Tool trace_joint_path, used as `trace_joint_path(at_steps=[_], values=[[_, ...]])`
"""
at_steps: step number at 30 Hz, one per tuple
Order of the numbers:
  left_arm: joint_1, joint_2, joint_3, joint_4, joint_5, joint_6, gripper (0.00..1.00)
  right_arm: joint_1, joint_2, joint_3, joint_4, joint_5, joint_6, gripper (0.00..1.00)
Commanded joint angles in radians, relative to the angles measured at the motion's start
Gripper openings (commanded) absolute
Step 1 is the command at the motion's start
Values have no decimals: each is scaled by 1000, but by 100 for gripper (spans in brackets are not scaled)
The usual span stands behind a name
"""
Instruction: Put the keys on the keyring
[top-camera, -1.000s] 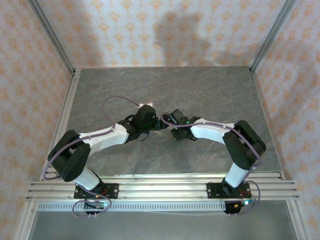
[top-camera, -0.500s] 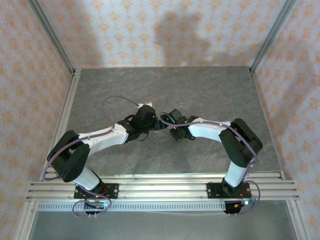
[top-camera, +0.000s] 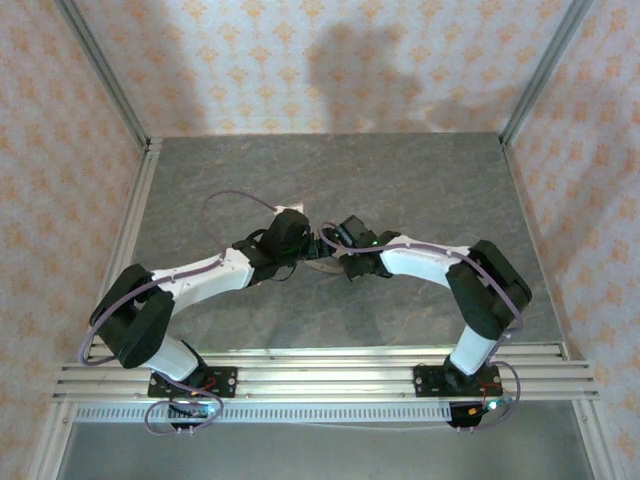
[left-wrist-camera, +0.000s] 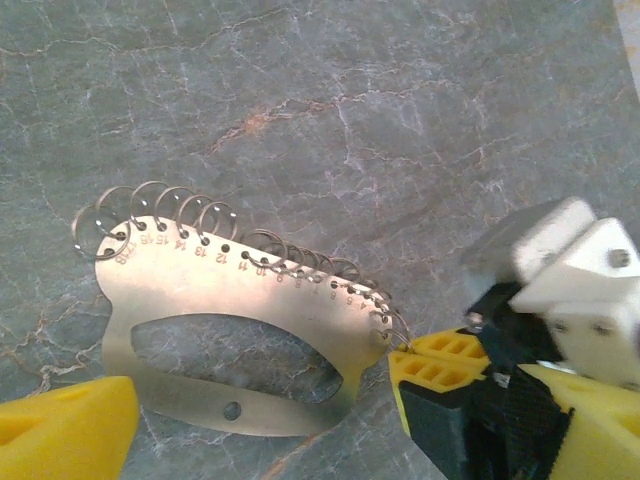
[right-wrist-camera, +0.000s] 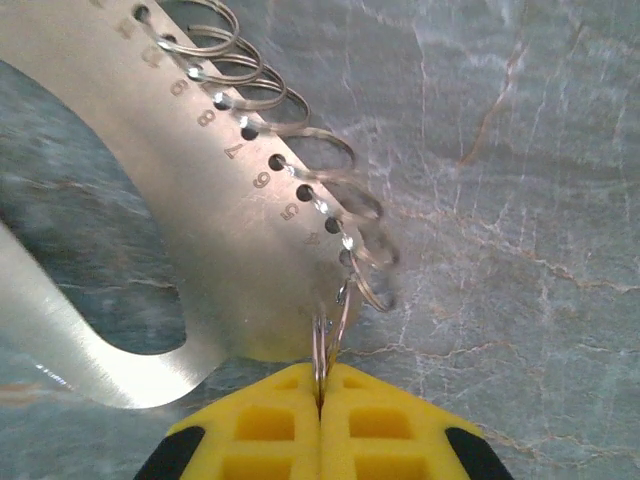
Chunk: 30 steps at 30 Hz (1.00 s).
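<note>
I'm looking at a flat silvery metal plate (left-wrist-camera: 200, 290) with a curved edge and a long cut-out slot, lying on the grey-green marbled tabletop (left-wrist-camera: 400, 120). A row of small holes follows the plate's curved edge. Most holes carry one of the thin silver wire rings (left-wrist-camera: 150, 205), which are large at one end of the plate and shrink toward the other.

At the plate's small-ring tip, the right gripper (right-wrist-camera: 320, 400) has its yellow jaws pressed flat together on the keyring (right-wrist-camera: 328, 335), a little wire loop hanging off that tip and pinched edge-on. The left gripper (left-wrist-camera: 325, 425) holds its jaws wide, one yellow finger near each end of the plate's lower edge, gripping nothing.

The left wrist view gives me the whole plate with the right gripper's nose at its tip, while the right wrist view gives me the pinch close up.

Stamped numbers sit beside the holes. I can read 10 to 14 from the left wrist and 4 to 9 from the right.
</note>
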Motion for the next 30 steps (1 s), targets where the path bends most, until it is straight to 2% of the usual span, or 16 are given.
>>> trace_joint_path(at_steps=[1, 8, 17, 30], values=[[7, -31, 28, -15, -20, 13, 96, 4, -78, 34, -27, -69, -1, 0], [27, -59, 33, -30, 1, 17, 96, -13, -121, 42, -36, -263, 26, 0], [86, -143, 13, -50, 36, 27, 96, -89, -243, -9, 70, -413, 107, 0], [103, -171, -12, -31, 78, 41, 94, -147, -330, -61, 196, -510, 174, 0]])
